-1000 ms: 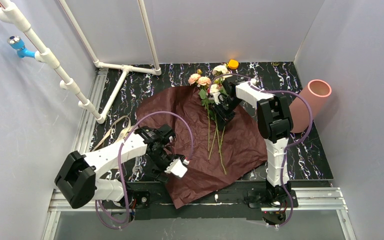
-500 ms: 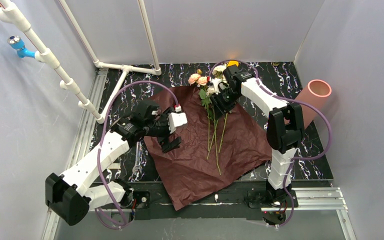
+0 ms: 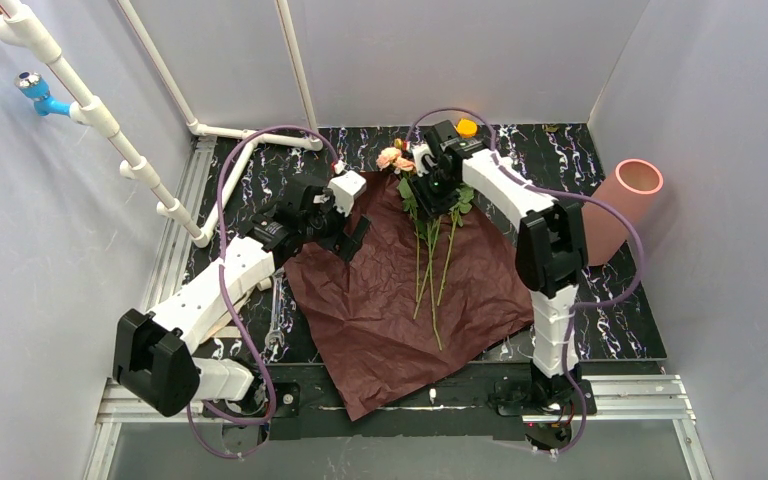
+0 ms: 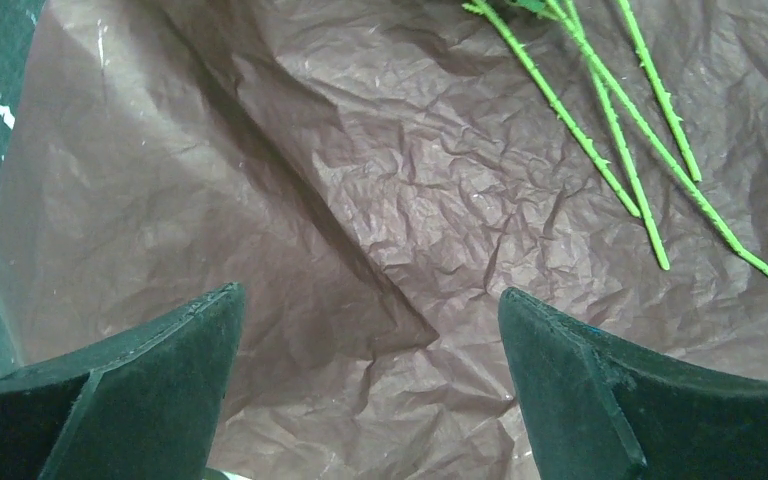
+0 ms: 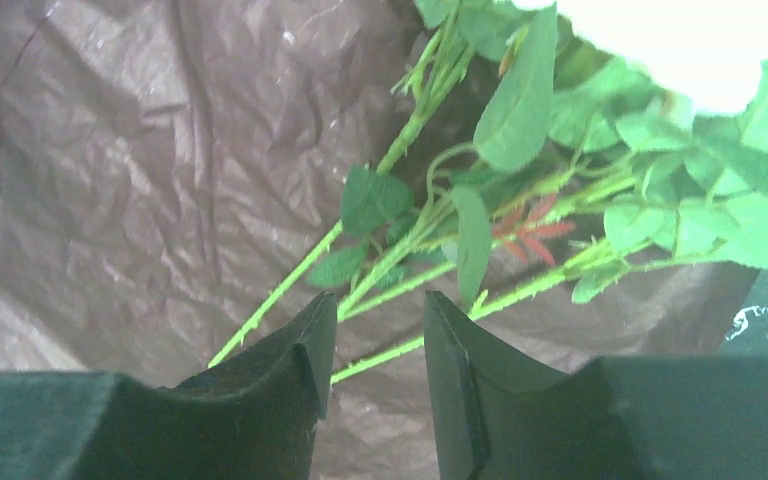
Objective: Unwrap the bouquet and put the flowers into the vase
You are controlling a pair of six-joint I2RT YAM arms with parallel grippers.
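So the maroon wrapping paper (image 3: pixel 380 310) is spread open on the bench (image 3: pixel 615 310). It's crinkly, matte stuff with creases all over, and one corner hangs over the near edge between the two arm bases. The bench top itself is dark with a white marbled pattern.

The flowers (image 3: pixel 419 262) are lying loose on the paper. Their long thin green stems have little thorns and point toward the near side, fanning apart a bit. The cream and pink heads plus the leaves are bunched at the paper's far edge.

The right hand (image 5: pixel 378 305) is down over the leafy part. Its fingers stand a narrow gap apart, and a stem runs across that gap without being pinched. The left hand (image 4: pixel 368 300) hangs above the left part of the paper with its fingers spread wide and nothing between them. The stems are well off to its right.

The vase (image 3: pixel 610 210) is a plain salmon-pink cylinder at the right side of the bench. It's standing upright with its round mouth facing up. The right arm's elbow covers its lower end in the top view.

There's plenty of bare paper between the two hands. A small orange object (image 3: pixel 467 127) sits near the back wall just beyond the right hand, and white pipes (image 3: pixel 110 130) run along the left side.
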